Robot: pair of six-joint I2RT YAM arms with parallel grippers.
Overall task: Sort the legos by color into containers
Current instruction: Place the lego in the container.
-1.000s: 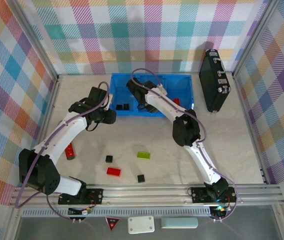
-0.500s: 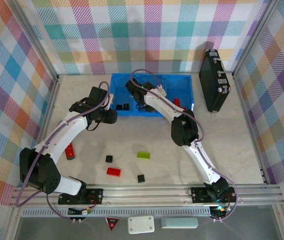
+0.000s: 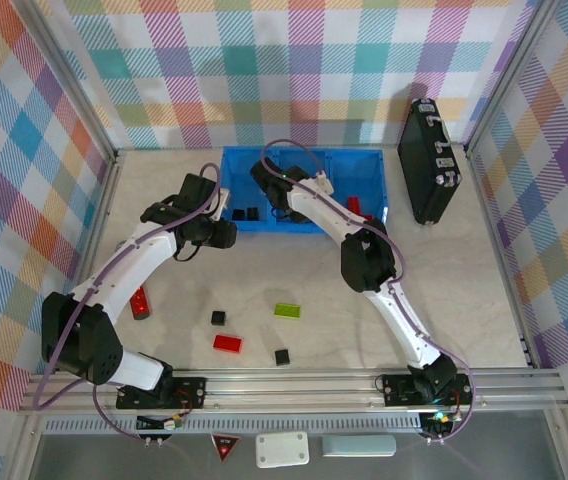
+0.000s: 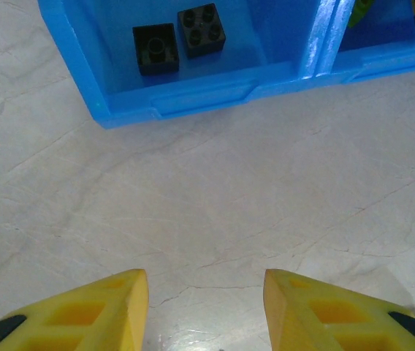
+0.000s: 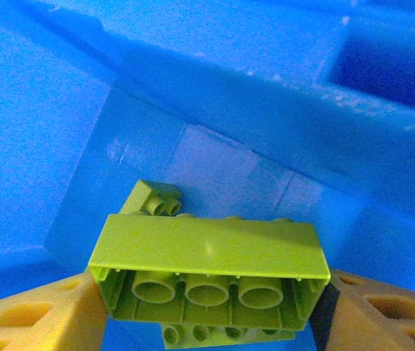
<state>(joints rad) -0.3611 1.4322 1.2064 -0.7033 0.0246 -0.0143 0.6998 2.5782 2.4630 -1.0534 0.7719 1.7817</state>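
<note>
Release is nearing; my right hand (image 5: 207, 300) is gripping the lime brick (image 5: 206, 248) crosswise, over the tray's (image 5: 193, 73) middle compartment; left hand (image 4: 204, 281) is standing open.

Glossy plastic legos (image 5: 206, 250), smooth blue plastic containers (image 4: 193, 99), matt stone-look table (image 4: 215, 197).

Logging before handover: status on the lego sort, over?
Left gripper open, empty, above table by tray. Right gripper clamps lime-green brick over middle compartment. Other lime pieces lie beneath it.
</note>
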